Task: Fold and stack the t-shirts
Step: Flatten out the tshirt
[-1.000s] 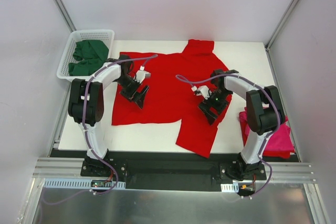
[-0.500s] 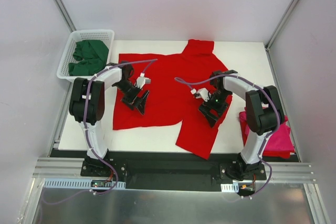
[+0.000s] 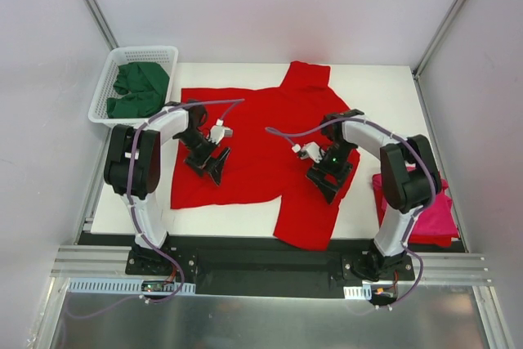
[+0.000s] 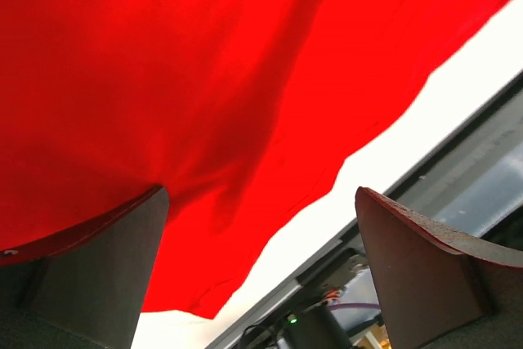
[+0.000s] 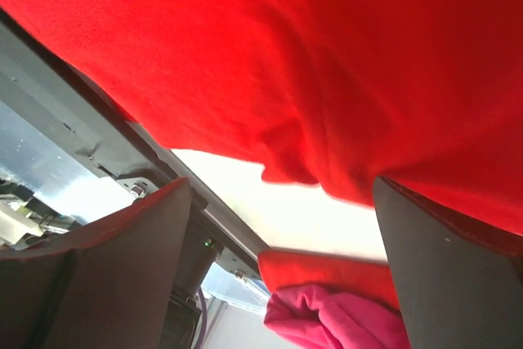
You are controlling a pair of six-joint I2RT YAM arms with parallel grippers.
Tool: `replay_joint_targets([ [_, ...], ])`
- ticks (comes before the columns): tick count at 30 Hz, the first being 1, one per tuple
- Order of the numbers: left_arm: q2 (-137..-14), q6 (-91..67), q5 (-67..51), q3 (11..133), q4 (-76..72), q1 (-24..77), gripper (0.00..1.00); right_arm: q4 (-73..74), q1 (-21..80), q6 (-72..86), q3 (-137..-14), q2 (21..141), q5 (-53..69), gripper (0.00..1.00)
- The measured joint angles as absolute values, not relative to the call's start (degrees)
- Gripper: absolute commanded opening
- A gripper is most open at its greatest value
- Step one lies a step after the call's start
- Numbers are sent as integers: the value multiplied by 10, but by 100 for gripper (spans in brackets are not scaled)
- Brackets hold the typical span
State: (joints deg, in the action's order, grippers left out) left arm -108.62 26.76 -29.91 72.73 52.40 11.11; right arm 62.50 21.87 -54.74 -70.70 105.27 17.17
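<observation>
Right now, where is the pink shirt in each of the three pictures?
Top external: magenta-pink t-shirt at the far right, lower half.
Left wrist: not in it.
Right wrist: bottom centre, below the red t-shirt.
Shared landmark: that red t-shirt, seen in all three.

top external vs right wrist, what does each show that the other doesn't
Only top external: the white basket holding green t-shirts, the left claw, the red t-shirt's whole outline. Only right wrist: the right claw's fingers close up, wide apart over a rumpled red edge. Both: the red t-shirt, the pink t-shirt, the white table.
</observation>
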Motion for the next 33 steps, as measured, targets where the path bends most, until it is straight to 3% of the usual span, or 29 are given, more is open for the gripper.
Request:
replay_joint_targets([
  [7,-1081,271,-248,825,536,104,99,627,208,-540,-804,1002,136,96],
  [13,-1069,256,-238,907,529,104,99,524,129,-499,-911,1034,106,96],
  [22,-1044,248,-239,870,534,104,99,424,99,-479,-1008,1265,57,96],
  [33,-990,248,-239,834,537,104,99,389,103,-482,-1052,1289,24,96],
])
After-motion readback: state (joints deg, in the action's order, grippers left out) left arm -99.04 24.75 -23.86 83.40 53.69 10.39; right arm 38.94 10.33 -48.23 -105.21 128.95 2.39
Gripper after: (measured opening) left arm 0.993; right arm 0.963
